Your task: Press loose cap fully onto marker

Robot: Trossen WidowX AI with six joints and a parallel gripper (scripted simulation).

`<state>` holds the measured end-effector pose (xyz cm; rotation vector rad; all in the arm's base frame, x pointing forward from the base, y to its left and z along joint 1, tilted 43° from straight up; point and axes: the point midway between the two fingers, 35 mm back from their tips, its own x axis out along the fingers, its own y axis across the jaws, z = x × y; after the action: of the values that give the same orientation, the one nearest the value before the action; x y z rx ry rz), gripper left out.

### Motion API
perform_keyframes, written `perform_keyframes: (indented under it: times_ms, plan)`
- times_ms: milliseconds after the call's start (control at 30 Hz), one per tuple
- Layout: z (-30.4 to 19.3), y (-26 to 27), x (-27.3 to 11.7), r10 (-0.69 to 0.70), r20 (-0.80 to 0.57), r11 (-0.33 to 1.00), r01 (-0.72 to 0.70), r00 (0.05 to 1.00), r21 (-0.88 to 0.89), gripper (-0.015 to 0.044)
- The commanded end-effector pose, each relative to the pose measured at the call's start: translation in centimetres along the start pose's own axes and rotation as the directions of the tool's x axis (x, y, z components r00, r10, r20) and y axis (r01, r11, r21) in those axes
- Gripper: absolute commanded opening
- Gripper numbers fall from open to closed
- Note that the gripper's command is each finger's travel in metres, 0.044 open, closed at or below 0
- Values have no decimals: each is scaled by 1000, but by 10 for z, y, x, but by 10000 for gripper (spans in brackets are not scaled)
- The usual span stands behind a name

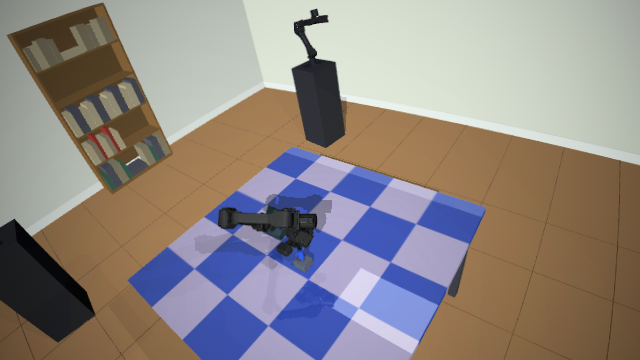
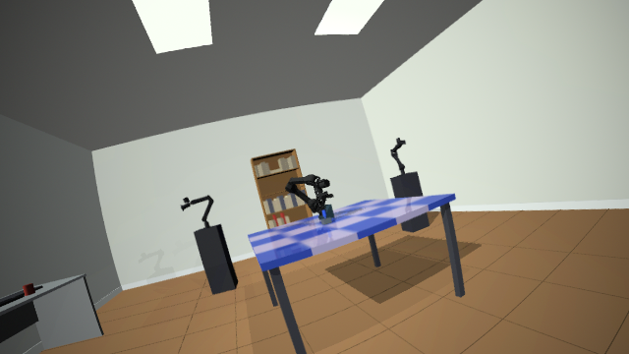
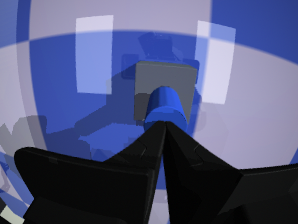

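The grey holder block (image 1: 303, 263) (image 2: 326, 221) (image 3: 167, 75) sits on the checkered table. A blue cylinder (image 1: 300, 254) (image 2: 324, 213) (image 3: 166, 100) stands upright in it, its flat round top towards the wrist camera. It looks like the marker with its cap on; no seam between the two shows, so how far down the cap sits cannot be told. My gripper (image 3: 163, 127) is shut and empty. Its closed tips overlap the near edge of the blue top in the wrist view; whether they touch it cannot be told. No loose cap shows elsewhere.
The blue and pale checkered table (image 1: 380, 240) (image 2: 383, 223) bears my arm (image 1: 255, 219) and its dark base, beside the holder. Two other arms stand on black pedestals (image 1: 320, 105) (image 2: 216, 261) off the table. A bookcase (image 1: 82, 85) stands by the wall.
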<state>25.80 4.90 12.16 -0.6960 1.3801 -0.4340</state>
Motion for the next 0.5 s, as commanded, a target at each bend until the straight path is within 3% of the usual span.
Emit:
perform_keyframes:
  times_ms: [0,367,467]
  plan:
    - [0,-1,7,-6,0,1000,6,1000,-4,0]
    - [1,0,3,3,10,1000,-3,1000,-1,0]
    - [3,1,-39,32,68,999,-30,997,-21,0]
